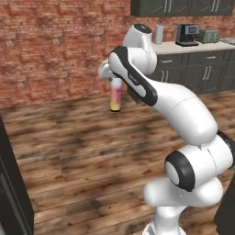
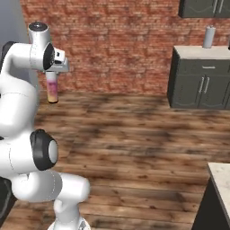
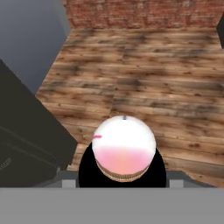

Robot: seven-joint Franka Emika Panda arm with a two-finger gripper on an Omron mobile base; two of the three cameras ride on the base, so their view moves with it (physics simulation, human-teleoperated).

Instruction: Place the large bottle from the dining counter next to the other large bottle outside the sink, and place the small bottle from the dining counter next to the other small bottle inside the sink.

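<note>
While it hangs upright above the wood-plank floor, the large bottle, a slim smooth cylinder fading pink to yellow-orange, is clamped near its top by the jaws. No label is legible.

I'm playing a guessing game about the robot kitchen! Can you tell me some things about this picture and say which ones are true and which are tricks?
1. The gripper is holding the large bottle. True.
2. The large bottle is standing on the wooden floor. False: it hangs in the air, well above the floor.
3. The bottle's body goes from pink at the top to yellow-orange at the bottom. True.
4. The wall behind the robot is painted plain white. False: it is red brick.
5. A coffee machine sits on the far counter. True.
</note>
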